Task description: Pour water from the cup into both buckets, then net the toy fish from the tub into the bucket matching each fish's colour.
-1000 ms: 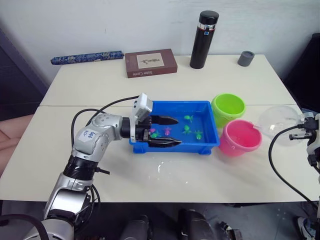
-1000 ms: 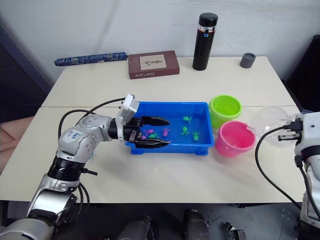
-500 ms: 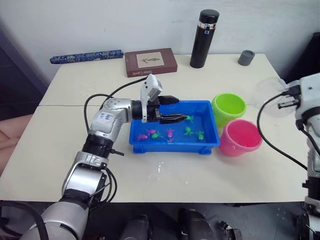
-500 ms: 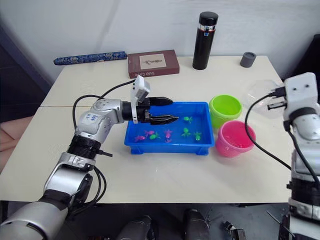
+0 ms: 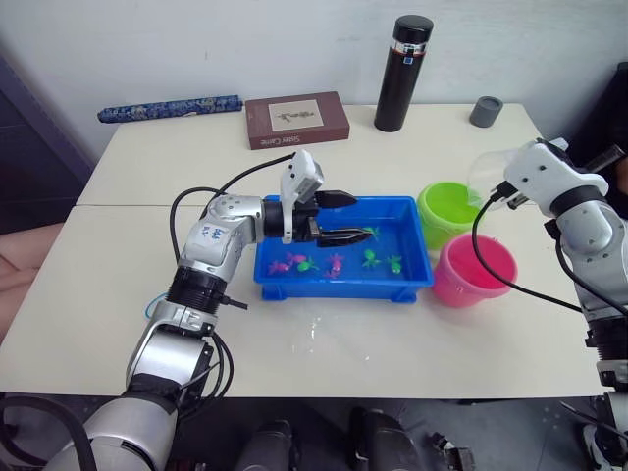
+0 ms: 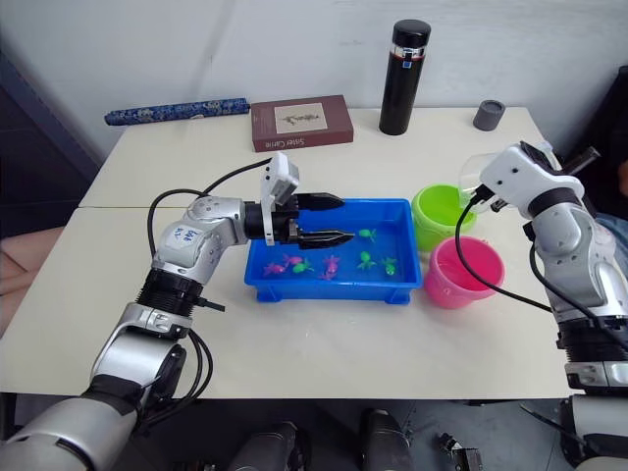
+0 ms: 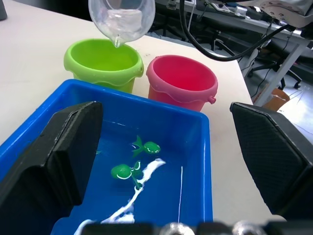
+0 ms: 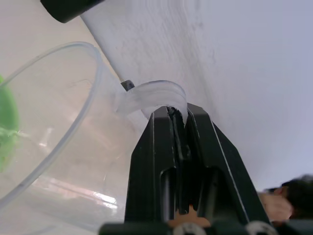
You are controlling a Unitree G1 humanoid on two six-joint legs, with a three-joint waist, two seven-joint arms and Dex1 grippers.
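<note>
Counter holds blue tub with toy fish; left gripper hovers over it, jaws wide open, empty. Right gripper, jaws clamped on cup handle, tips it over green bucket. Pour slowly, spout centred, then pink bucket.

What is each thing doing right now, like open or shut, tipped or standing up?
Clear cup: tipped, spout over the green bucket, handle pinched by the right fingers.
Green bucket: upright, open.
Pink bucket: upright, open.
Blue tub: flat on the table, holding water and fish.
Toy fish: lying in the tub.
Left fingers: open over the tub, holding nothing.
Black flask: upright, lid on.
Book: closed, lying flat.
</note>
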